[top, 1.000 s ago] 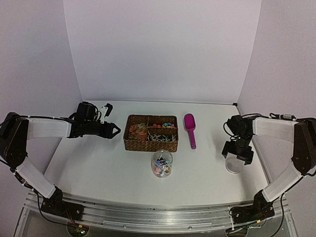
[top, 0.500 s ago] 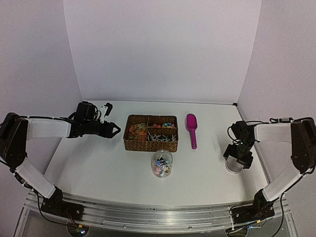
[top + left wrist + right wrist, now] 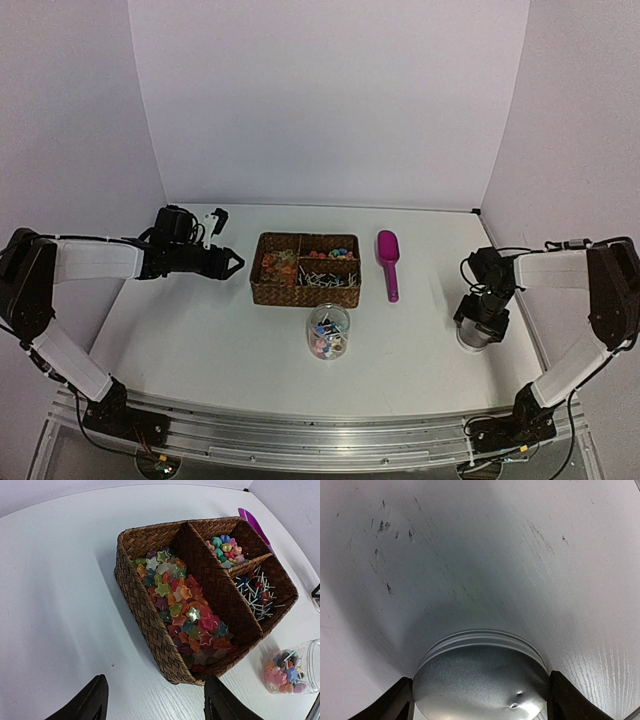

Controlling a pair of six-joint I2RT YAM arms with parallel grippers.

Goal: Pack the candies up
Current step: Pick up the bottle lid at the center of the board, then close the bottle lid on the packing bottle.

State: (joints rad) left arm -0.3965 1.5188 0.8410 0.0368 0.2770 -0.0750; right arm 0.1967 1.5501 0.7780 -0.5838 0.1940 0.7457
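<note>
The candies lie in a woven three-part basket (image 3: 305,270): coloured stars (image 3: 182,612), round sweets (image 3: 226,547) and small stick-like ones (image 3: 257,592). A clear jar (image 3: 328,333) in front of the basket holds several candies; it also shows in the left wrist view (image 3: 290,666). The magenta scoop (image 3: 386,262) lies right of the basket. My left gripper (image 3: 238,264) is open and empty, hovering just left of the basket (image 3: 150,615). My right gripper (image 3: 481,328) is down over a silver jar lid (image 3: 480,680) on the table, a finger against each side of its rim.
The white table (image 3: 200,340) has walls at the back and both sides. The lid lies near the table's right edge. The scoop's tip shows behind the basket in the left wrist view (image 3: 252,522).
My right gripper has dropped from above the silver lid down onto it, and its fingers now bracket the lid. The left arm has not moved.
</note>
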